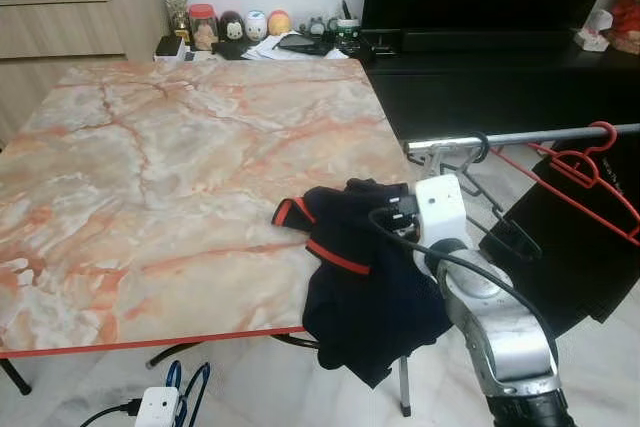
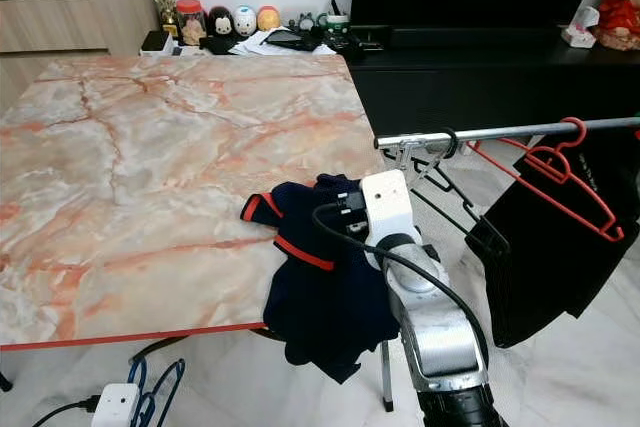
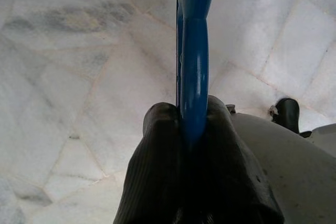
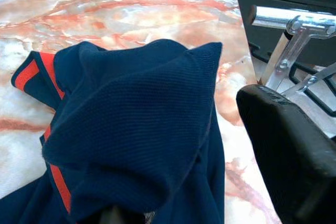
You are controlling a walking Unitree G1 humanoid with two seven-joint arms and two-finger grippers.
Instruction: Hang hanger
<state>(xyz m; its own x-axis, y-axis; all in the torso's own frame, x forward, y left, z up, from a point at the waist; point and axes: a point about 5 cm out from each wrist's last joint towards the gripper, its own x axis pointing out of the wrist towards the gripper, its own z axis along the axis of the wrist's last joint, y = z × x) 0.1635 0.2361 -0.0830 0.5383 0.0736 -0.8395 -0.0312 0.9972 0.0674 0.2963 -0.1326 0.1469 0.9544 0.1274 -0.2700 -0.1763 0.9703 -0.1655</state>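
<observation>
At table [image 1: 150, 167] edge, our R gripper [image 4: 210, 182] is open, one finger under the navy shirt [image 1: 365, 287]; L gripper [image 3: 191, 129] is clamped on a blue hanger [image 3: 194, 51] low over the floor. Next, we judge: raise hanger to the collar w/o dragging cloth, then hook on rail [image 1: 540, 135] beside the red hanger [image 1: 590, 172].

One right hand [image 4: 173, 203] fingertip is buried in navy shirt [image 1: 365, 297]; grip is open. Blue hanger [image 3: 194, 51] is cut off at frame edge.

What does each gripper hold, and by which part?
The left gripper is shut on a blue hanger, pinching its thin bar. The right gripper holds nothing; it is open, one finger under a raised fold of the navy shirt.
</observation>
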